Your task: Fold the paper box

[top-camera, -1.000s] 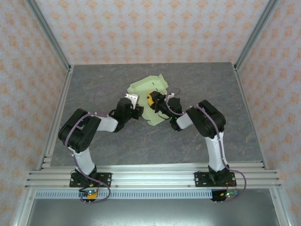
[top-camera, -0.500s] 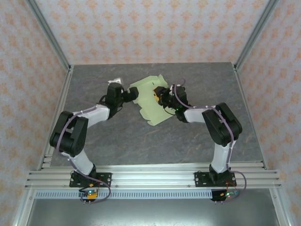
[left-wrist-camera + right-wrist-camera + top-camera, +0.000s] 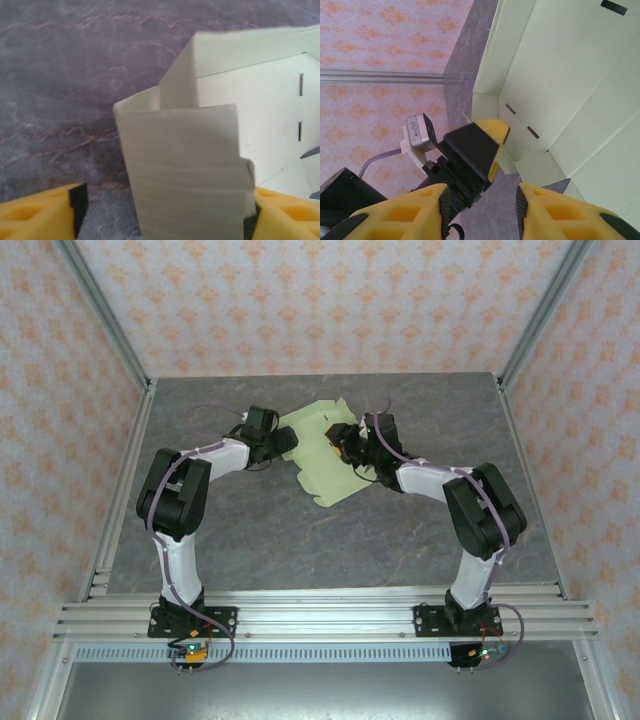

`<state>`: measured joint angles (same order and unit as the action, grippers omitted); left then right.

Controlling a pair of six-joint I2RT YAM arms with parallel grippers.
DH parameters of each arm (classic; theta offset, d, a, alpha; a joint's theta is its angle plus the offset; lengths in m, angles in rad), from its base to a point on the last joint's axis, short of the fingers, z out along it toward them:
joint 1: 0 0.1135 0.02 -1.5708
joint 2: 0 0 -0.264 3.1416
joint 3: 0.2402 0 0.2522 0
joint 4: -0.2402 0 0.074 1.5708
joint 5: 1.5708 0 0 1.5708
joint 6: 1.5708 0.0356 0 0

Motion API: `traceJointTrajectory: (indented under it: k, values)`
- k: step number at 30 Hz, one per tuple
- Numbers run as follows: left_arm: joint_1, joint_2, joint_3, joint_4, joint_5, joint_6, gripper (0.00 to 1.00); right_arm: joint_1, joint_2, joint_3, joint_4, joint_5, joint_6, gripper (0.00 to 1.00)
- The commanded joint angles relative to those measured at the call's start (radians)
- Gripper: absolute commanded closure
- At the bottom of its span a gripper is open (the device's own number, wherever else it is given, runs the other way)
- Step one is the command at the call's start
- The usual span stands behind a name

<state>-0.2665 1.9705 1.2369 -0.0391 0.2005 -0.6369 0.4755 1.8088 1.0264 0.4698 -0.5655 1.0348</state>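
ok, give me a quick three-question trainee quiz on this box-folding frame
1. True or false: the paper box is already folded shut.
2. What stands between the left fingers? A) a card flap B) a cable C) nothing
3. Fill in: in the top view, the left fingers meet the box at its ___ edge.
Key: 1 false, it lies open with its walls partly raised; 2 A; 3 left.
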Motion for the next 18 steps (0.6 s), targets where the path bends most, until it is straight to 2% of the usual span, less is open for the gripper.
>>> traceJointTrajectory:
  k: [1, 8, 11, 16, 18]
  values:
    - [0.003, -0.031, 0.026, -0.069, -0.018, 0.011, 0.33, -0.007, -0.005, 0.048, -0.019, -0.043, -0.029, 0.58]
    - [0.003, -0.055, 0.025, -0.077, 0.005, 0.079, 0.61, -0.008, 0.013, 0.072, -0.019, -0.073, -0.021, 0.58]
    - [0.002, -0.094, 0.01, -0.073, -0.005, 0.097, 0.78, -0.008, 0.02, 0.084, -0.031, -0.081, -0.019, 0.58]
    - [0.003, -0.11, 0.002, -0.072, -0.015, 0.159, 0.94, -0.009, 0.032, 0.128, -0.118, -0.054, -0.006, 0.58]
    - [0.003, -0.127, -0.025, -0.032, -0.013, 0.174, 0.94, -0.01, 0.04, 0.158, -0.178, -0.013, 0.023, 0.55]
